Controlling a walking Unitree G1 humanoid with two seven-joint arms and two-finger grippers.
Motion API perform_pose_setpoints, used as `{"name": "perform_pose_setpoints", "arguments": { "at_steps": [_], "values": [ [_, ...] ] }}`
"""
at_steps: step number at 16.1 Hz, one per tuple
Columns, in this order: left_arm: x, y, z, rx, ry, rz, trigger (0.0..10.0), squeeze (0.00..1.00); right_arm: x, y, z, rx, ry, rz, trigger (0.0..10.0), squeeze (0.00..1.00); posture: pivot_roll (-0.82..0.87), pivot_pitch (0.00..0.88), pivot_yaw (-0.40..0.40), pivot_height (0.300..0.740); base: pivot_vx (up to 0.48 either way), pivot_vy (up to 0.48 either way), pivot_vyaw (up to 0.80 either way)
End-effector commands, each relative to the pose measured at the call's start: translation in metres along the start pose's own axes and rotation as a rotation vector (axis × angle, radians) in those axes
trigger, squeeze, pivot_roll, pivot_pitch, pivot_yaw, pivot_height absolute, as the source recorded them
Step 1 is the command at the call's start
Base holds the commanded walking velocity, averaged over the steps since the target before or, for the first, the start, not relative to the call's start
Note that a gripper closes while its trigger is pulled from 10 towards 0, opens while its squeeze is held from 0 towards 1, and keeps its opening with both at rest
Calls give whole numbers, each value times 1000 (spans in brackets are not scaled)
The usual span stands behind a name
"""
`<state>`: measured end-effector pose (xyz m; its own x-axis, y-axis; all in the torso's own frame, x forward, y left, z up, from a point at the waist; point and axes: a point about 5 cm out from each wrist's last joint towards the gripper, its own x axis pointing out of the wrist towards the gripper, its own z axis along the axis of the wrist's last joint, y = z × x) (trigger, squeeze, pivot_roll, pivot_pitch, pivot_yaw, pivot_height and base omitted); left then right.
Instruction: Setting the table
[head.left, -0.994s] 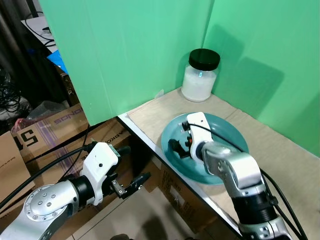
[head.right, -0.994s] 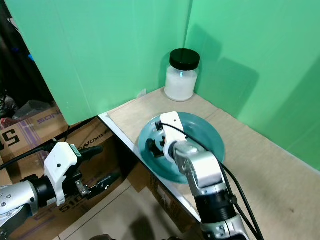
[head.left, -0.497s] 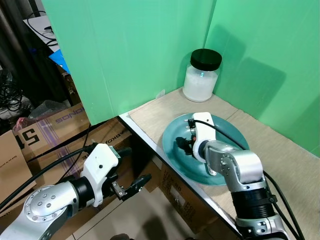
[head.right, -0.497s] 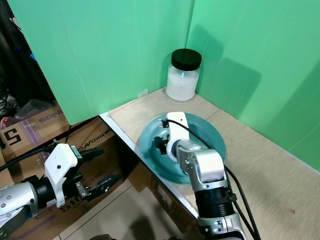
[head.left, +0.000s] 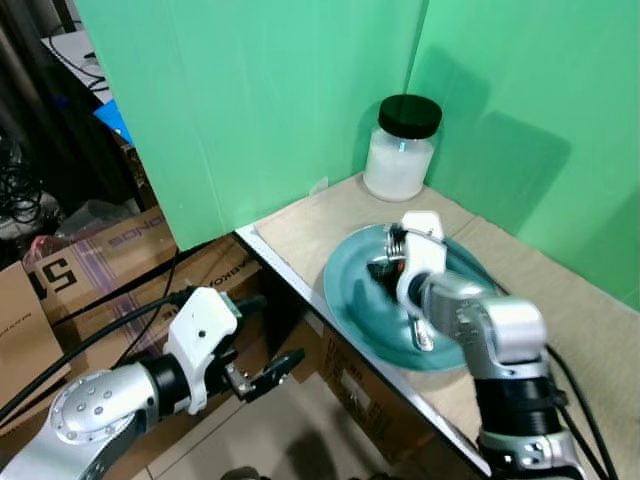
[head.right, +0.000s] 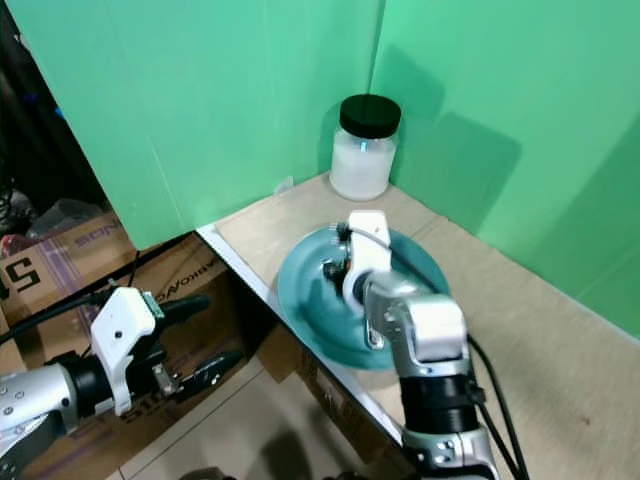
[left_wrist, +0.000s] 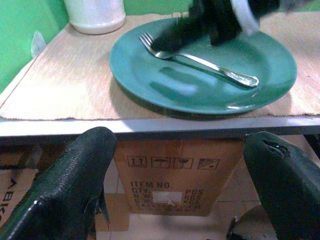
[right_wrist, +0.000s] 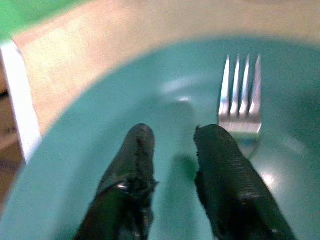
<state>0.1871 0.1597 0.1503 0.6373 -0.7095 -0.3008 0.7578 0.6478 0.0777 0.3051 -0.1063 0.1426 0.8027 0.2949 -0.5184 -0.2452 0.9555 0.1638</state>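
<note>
Right wrist view shows the right end effector (right_wrist: 172, 150) parted and empty beside the silver metal fork (right_wrist: 240, 105) lying on the round teal plate (right_wrist: 90, 165), so moving away from the fork seems next.

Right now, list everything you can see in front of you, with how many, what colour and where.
plate: one, teal, on the mat near the table's front edge.
fork: one, silver, lying in the plate.
jar: one, clear with white contents and a black lid, in the back corner of the table.
mat: one, beige, covering the table top.
green panels: two, green, standing behind the table.
cardboard boxes: several, brown, on the floor to the left and under the table.
right gripper: one, black fingers slightly apart, over the plate beside the fork's tines.
left gripper: one, black fingers open, low beside the table.
</note>
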Motion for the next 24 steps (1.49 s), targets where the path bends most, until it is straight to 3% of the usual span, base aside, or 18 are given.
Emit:
{"name": "perform_pose_setpoints", "arguments": {
  "at_steps": [1,2,3,22,23,24],
  "values": [
    [-6,4,-5,3,13,16,10000,224,-7,-5,17,4,-77,-20,10000,910,41,65,-12,740,0,0,0],
    [-8,5,-6,2,17,20,10000,224,-8,-9,19,18,-86,-33,10000,910,41,65,-12,740,0,0,0],
    [-10,6,-8,0,20,24,10000,220,-9,-11,20,36,-89,-45,10000,1000,42,68,-13,740,0,0,0],
    [-15,9,-15,-1,24,25,10000,224,-5,-15,9,25,-17,-90,10000,1000,47,72,-14,740,0,0,0],
    [-8,4,-20,-9,8,-15,10000,216,7,-14,-24,-71,153,-115,10000,816,42,74,-17,740,0,0,0],
    [-6,3,-23,-12,5,-30,10000,220,10,-14,-39,-111,225,-121,10000,27,42,74,-14,740,0,0,0]
  ]
}}
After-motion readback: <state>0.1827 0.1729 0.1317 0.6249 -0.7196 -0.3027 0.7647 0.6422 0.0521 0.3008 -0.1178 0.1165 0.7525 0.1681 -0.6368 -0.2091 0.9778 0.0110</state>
